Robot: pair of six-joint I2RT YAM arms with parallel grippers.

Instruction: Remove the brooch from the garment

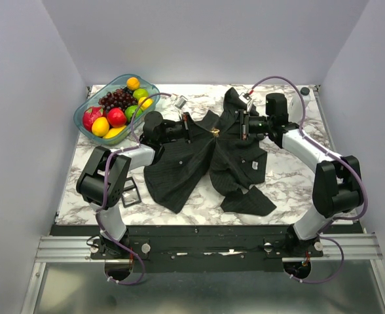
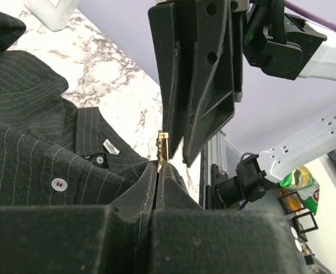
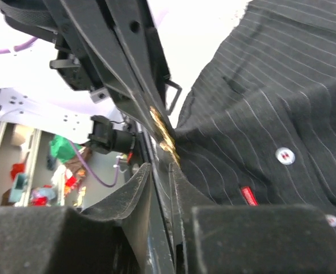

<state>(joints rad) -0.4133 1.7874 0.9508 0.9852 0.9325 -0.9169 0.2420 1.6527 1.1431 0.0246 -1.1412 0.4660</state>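
**Brooch Not Yet Out of the Shirt**

At the near edge of the table, nothing is being touched (only a small black frame lies there, beside the left arm). A little farther in, the garment is spread out, black with thin stripes.

In the middle of it, a fold of cloth is pinched up by the left hand, which is closed tight on the cloth. The brooch is seen right at the top of that fold, a tiny gold pin standing up from it. It looks to be stuck in the garment, so the main job is judged not done yet.

Just past the pin, the right hand is found on the other side. Its fingers are set very close together, and their tips are right at the brooch. Whether the pin is truly gripped cannot be told.

Three things seem to be left. The pin has to be held well, pulled free of the cloth, and carried away from the shirt.

Far back on the left, a bowl of fruit is seen, well apart from both hands.
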